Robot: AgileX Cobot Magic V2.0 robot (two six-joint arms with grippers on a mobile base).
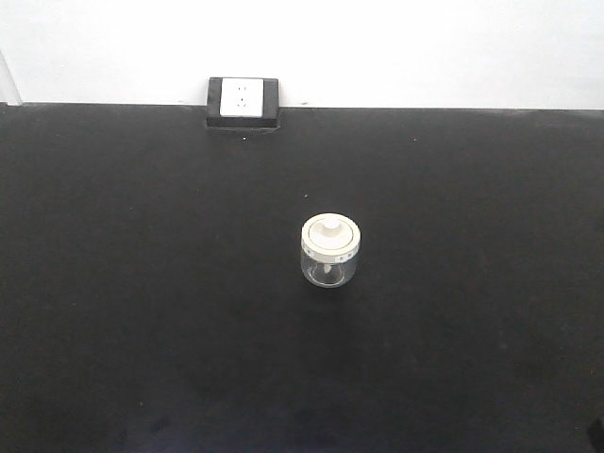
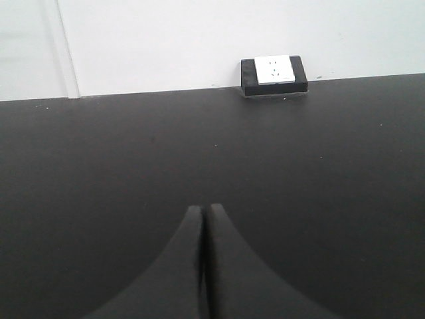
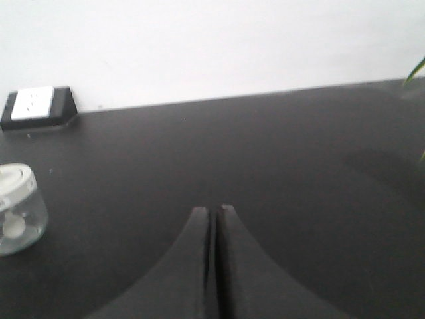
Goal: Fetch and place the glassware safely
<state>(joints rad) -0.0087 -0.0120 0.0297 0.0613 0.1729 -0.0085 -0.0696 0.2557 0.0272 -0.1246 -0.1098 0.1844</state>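
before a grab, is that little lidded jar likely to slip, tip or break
The jar looks like smooth clear glass, so probably slippery and breakable. It is squat and upright, so unlikely to tip. Its lid may just rest on top and could lift off.

The front-facing view looks down across the black matte tabletop [image 1: 142, 283] toward the white wall [image 1: 377, 47]. Both wrist views sit low, facing that wall; all three share the black-framed white wall socket [image 1: 243, 100].

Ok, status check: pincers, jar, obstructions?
Left pincer shut, empty. Right pincer shut, empty. Lidded glass jar upright mid-table, untouched. Only a socket box at the far edge and some green leaves off to the right.
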